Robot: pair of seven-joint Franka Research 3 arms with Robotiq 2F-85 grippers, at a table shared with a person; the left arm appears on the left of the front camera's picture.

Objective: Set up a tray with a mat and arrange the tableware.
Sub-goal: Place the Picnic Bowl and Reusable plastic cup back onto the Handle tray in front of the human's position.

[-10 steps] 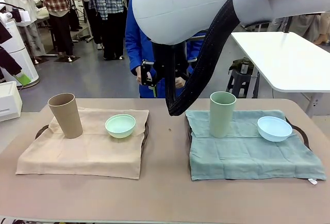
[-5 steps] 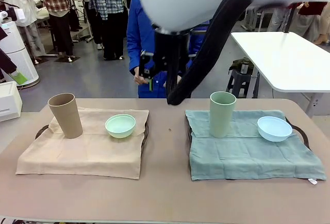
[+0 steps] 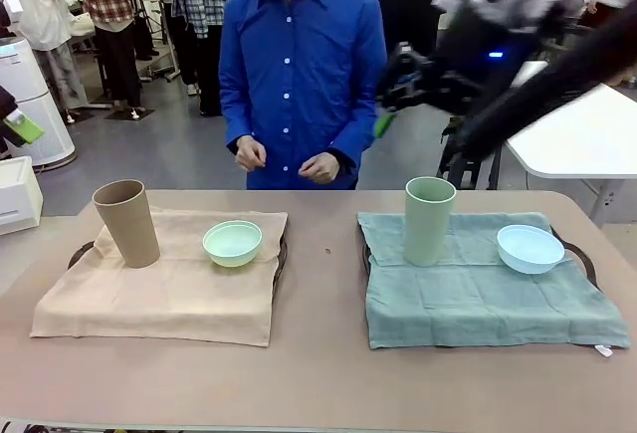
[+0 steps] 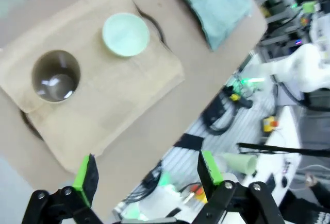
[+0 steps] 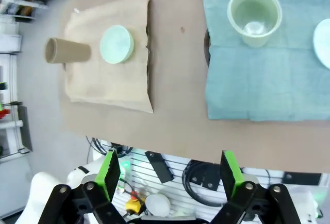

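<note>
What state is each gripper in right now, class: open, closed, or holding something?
Left gripper: open, holding nothing.
Right gripper: open, holding nothing.

Bright even indoor light, soft shadows; right arm (image 3: 518, 45) motion-blurred.

A grey floor (image 3: 189, 149) stretches behind the tan counter (image 3: 318, 373). Right of the counter stands a white table (image 3: 577, 134), with a dark stool (image 3: 460, 159) just beside its near-left corner. Beyond the counter's far left, mannequins in plaid shirts (image 3: 199, 15) stand near a white cylindrical unit (image 3: 35, 105)
</note>
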